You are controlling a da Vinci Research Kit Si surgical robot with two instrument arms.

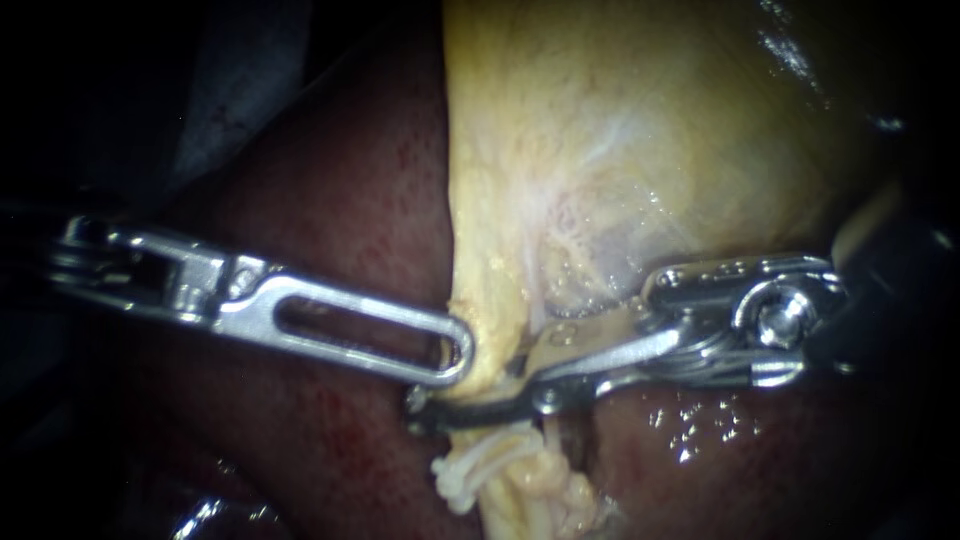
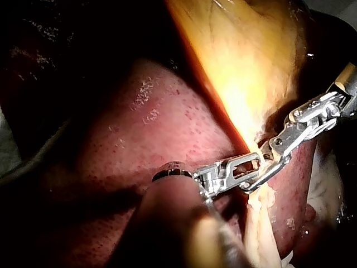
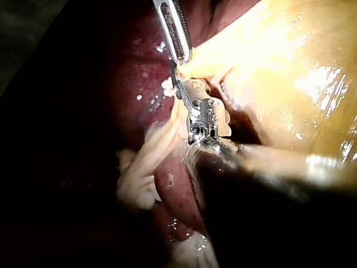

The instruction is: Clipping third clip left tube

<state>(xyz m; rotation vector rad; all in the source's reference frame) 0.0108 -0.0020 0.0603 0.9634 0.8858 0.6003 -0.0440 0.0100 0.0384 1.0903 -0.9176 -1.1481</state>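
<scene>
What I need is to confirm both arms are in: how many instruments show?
2. The left instrument enters from the left, tip at the gallbladder lower edge; the right instrument enters from the right, tip against the pale strands just below. None seems hidden.

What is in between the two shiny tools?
A narrow strip of pale yellow tissue at the lower end of the gallbladder lies between the left instrument and the right instrument. The endoscope view shows it best.
</scene>
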